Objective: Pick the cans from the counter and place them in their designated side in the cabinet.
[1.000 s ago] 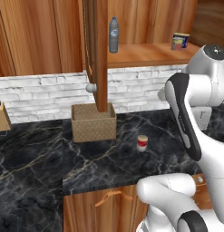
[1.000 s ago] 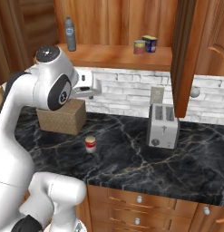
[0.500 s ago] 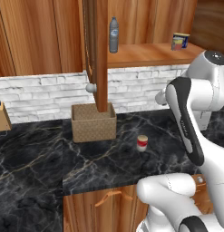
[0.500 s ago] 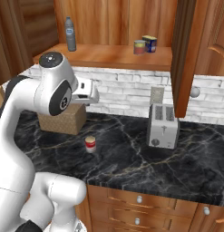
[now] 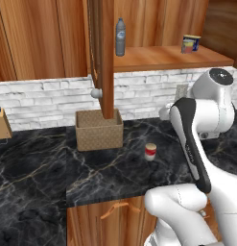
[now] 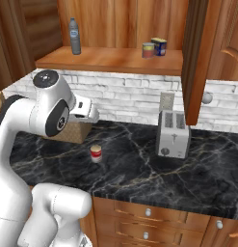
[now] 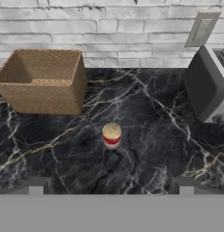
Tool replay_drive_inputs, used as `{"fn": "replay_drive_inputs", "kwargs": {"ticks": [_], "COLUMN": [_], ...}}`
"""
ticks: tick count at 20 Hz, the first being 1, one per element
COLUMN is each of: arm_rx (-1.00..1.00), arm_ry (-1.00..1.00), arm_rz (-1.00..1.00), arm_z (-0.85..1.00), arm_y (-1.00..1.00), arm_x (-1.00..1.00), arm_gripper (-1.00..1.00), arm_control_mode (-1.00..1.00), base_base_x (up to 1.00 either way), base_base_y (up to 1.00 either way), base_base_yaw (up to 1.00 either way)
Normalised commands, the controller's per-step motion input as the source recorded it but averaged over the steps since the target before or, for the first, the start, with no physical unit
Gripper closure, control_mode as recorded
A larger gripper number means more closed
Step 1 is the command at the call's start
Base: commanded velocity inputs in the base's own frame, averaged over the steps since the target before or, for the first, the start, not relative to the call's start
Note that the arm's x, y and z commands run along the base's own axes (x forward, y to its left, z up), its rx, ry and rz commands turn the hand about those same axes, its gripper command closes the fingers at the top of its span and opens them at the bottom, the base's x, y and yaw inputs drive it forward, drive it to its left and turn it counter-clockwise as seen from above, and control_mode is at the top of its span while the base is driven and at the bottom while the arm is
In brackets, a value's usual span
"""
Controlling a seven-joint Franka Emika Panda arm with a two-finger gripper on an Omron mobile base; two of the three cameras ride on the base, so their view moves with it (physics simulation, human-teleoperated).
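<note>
A white can (image 7: 112, 135) with a red band and pale lid stands upright on the black marble counter (image 7: 149, 140). It is also seen as the white can (image 5: 149, 151) (image 6: 96, 153) in both base views. My gripper (image 7: 111, 186) hangs above and in front of it, open, with nothing between the widely spread fingertips (image 7: 38, 186). The shorter orange-red can (image 6: 148, 49) stands on the cabinet shelf (image 6: 111, 60), next to a blue tin (image 6: 160, 46). The cabinet's tall narrow door (image 5: 108, 57) stands open.
A woven basket (image 7: 45, 81) sits left of the white can against the brick wall. A silver toaster (image 6: 173, 134) stands to the right. A clear bottle (image 6: 74, 36) is on the shelf's left end. A knife block (image 5: 1, 127) stands at the far left.
The arm has bent and the hand has come lower toward the counter. The cans, basket and toaster have not moved.
</note>
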Motion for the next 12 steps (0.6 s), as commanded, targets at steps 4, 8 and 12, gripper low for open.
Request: {"fn": "replay_drive_inputs", "kwargs": {"ticks": [4,8,12], "arm_rx": [0.02,0.00,0.00], "arm_ry": [0.00,0.00,0.00], "arm_rz": [-0.05,-0.05,-0.06], "arm_z": [-0.28,-0.25,-0.20], "arm_y": [0.07,0.04,0.06], "arm_x": [-0.03,0.02,0.14], "arm_gripper": [-1.00,-1.00,-1.00], "arm_control_mode": [-1.00,-1.00,-1.00], "base_base_x": [0.00,0.00,0.00], "base_base_y": [0.00,0.00,0.00], "base_base_yaw": [0.00,0.00,0.00]}}
